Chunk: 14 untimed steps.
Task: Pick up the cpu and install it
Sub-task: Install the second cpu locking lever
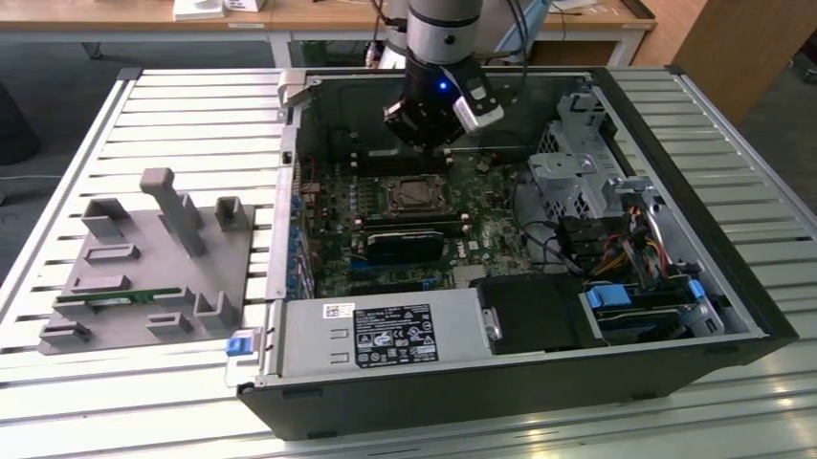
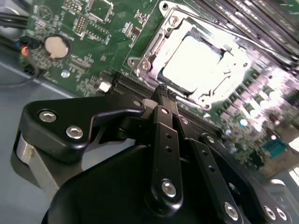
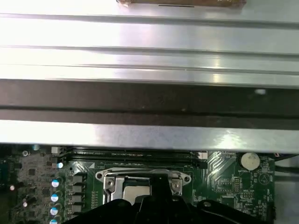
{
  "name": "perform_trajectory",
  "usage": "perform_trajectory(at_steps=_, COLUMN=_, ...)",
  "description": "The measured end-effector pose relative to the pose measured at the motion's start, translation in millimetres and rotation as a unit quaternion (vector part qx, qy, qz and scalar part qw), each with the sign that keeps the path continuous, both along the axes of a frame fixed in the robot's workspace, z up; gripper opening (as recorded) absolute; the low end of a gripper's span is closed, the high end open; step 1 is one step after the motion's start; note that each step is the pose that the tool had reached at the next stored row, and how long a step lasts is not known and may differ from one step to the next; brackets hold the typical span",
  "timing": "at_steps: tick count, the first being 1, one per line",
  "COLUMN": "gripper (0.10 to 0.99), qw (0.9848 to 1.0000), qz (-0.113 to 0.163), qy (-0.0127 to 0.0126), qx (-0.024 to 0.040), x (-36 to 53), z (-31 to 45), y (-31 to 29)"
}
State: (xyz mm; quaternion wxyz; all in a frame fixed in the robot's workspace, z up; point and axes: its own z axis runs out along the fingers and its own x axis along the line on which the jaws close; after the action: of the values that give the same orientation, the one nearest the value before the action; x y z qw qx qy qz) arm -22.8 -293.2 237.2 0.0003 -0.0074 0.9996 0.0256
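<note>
The cpu (image 2: 190, 66) lies flat in the motherboard socket (image 2: 154, 46), its silver top shining inside the metal frame. My gripper (image 2: 164, 94) hangs just above the socket's edge. Its two thin black fingers are pressed together with nothing between them. In the exterior view the gripper (image 1: 427, 143) is inside the open computer case, a little behind the socket (image 1: 412, 195). The first wrist view shows the socket (image 3: 131, 183) under the black fingertips (image 3: 160, 185), which partly hide it.
A black ribbed block (image 1: 406, 241) sits in front of the socket. A drive cage (image 1: 575, 172) and cables fill the case at the exterior view's right, with a power supply (image 1: 383, 335) in front. At the left, a grey fixture (image 1: 141, 268) holds a green memory stick (image 1: 118, 298).
</note>
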Motion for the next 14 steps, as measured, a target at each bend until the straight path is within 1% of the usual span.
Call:
perform_trajectory(at_steps=2, gripper=0.106, qw=1.0000, qz=0.000, qy=0.0000, qx=0.0000, x=0.0, z=5.0, y=-0.1)
perform_trajectory(at_steps=4, gripper=0.106, qw=1.0000, qz=0.000, qy=0.0000, qx=0.0001, x=0.0, z=5.6, y=-1.5)
perform_trajectory(at_steps=11, gripper=0.106, qw=1.0000, qz=0.000, qy=0.0001, qx=0.0003, x=0.0, z=5.6, y=-19.4)
perform_trajectory(at_steps=14, gripper=0.106, qw=1.0000, qz=0.000, qy=0.0001, qx=0.0002, x=0.0, z=5.6, y=-28.2)
